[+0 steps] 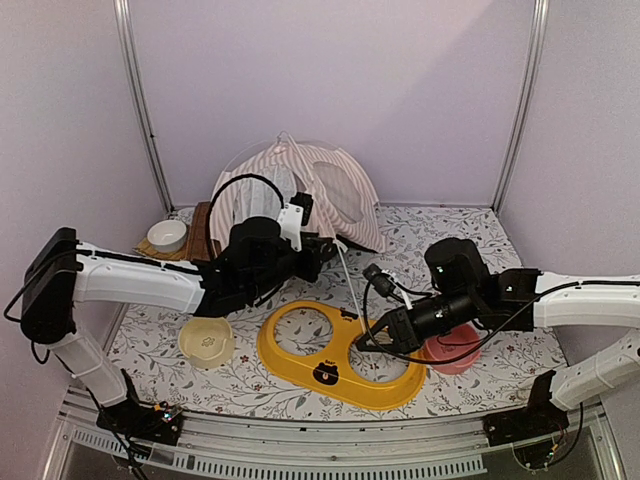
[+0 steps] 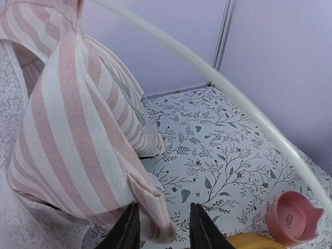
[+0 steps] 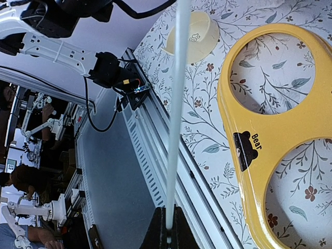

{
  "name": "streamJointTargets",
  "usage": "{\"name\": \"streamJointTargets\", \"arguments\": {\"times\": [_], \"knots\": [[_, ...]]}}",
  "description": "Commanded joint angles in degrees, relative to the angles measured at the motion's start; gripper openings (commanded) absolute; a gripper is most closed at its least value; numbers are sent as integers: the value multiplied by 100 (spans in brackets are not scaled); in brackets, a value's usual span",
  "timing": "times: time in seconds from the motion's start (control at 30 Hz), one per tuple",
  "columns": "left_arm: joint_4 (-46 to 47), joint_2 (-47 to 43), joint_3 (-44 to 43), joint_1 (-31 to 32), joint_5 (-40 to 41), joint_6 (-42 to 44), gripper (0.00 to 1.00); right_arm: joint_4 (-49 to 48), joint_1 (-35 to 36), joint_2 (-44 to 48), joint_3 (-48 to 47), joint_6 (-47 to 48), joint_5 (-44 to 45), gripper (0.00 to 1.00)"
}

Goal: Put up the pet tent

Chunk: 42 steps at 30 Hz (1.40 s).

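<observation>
Left wrist camera: just the tips of my left claw [image 2: 163, 224] poke up from the bottom edge, and the tent [image 2: 78, 129] spills off the left and top. The yellow tray [image 2: 252, 242] is a sliver down there. Top camera: my left arm [image 1: 140, 280] covers the tent's lower front, and my right arm [image 1: 470, 290] hides part of the pink bowl [image 1: 455, 360]. Right wrist camera: my right claw [image 3: 167, 212] barely shows at the bottom. The pole [image 3: 179, 104] runs out the top, the tray is cut by the right edge, and the people [image 3: 23, 179] far left are too small to make out.
</observation>
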<state>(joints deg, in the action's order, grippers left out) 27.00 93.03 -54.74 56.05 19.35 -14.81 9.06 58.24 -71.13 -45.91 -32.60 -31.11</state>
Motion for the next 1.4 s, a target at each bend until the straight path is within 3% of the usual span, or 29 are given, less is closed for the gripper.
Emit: {"name": "streamJointTargets", "arguments": {"times": [0.0, 0.33, 0.47, 0.53, 0.67, 1.1, 1.37], "knots": [[-204, 156, -190, 87, 387, -249, 32, -256, 31, -15, -269, 34, 136, 0], [-57, 252, -164, 89, 525, -395, 30, -242, 38, -36, -323, 17, 116, 0], [-97, 372, -339, 73, 577, -350, 25, -241, 38, -77, -365, 0, 112, 0], [-92, 407, -407, 77, 582, -299, 20, -245, 40, -102, -399, -9, 103, 0], [3, 398, -401, 77, 652, -191, 0, -240, 49, -167, -457, -20, 92, 0], [1314, -673, 1293, 491, -108, 673, 0, -1230, 90, -549, -669, -570, 357, 0], [1406, -1197, 2056, 906, -244, 845, 0, -2031, 88, -1010, -969, -921, 517, 0]]}}
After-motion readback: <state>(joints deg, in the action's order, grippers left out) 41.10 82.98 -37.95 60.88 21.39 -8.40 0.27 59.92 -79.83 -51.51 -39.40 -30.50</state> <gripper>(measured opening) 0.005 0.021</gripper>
